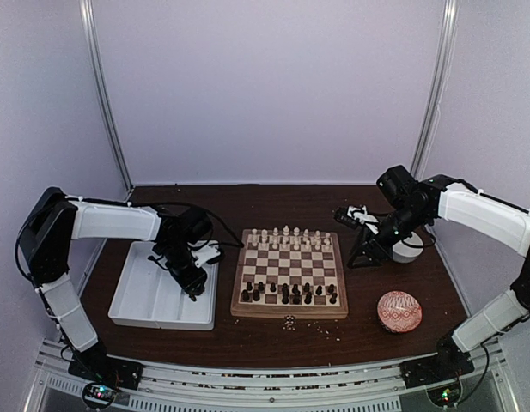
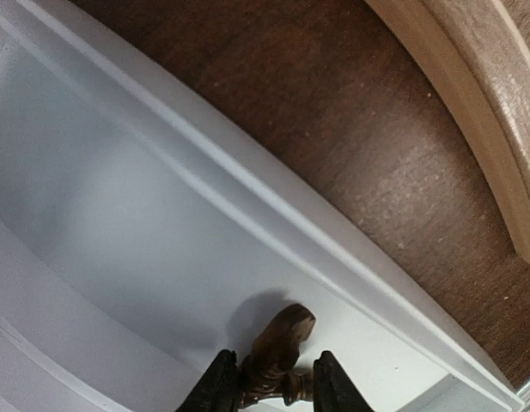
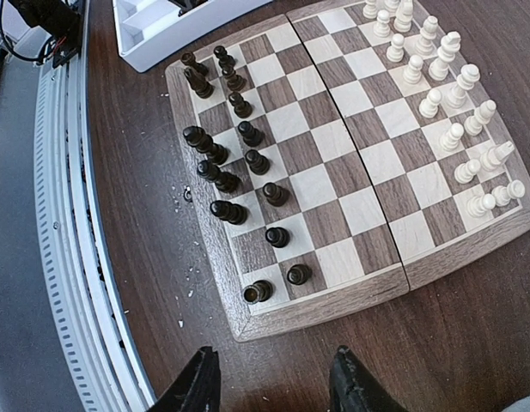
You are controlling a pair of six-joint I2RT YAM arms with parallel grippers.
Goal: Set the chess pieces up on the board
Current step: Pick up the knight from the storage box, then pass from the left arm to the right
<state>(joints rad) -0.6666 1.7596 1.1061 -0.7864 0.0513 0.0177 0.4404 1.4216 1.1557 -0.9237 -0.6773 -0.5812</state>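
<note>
- Over the compartment of the white divided tray (image 1: 161,324) nearest the board (image 1: 289,257), the left jaws stood part open around one dark chess piece (image 2: 277,343).
- The jaws flanked the turned stem of that piece. Its carved head resembled a knight.
- Whether its base had cleared the tray floor could not be determined from the left wrist view.
- The board lay at the centre of the desk (image 1: 247,202), just beside the tray.
- The cream-white pieces (image 3: 445,86) occupied the two far ranks. The dark pieces (image 3: 250,133) occupied the two near ranks.
- On the nearest rank, one square next to the right-hand corner piece appeared vacant in the right wrist view. A second gap further left could not be confirmed.
- The right jaws hung above bare desk off the right edge of the board, moderately open and holding nothing.
- Step in hand, as judged: retrieval of one of the last dark pieces from the tray.
- Next move, as judged:
  - Close on the piece and raise it clear of the tray wall.
  - Carry it across the strip of desk to the board.
  - Lower it upright into the vacant near-rank square.
- The neighbouring pieces stood close together, so the descent would call for a vertical approach and a narrow release.
</note>
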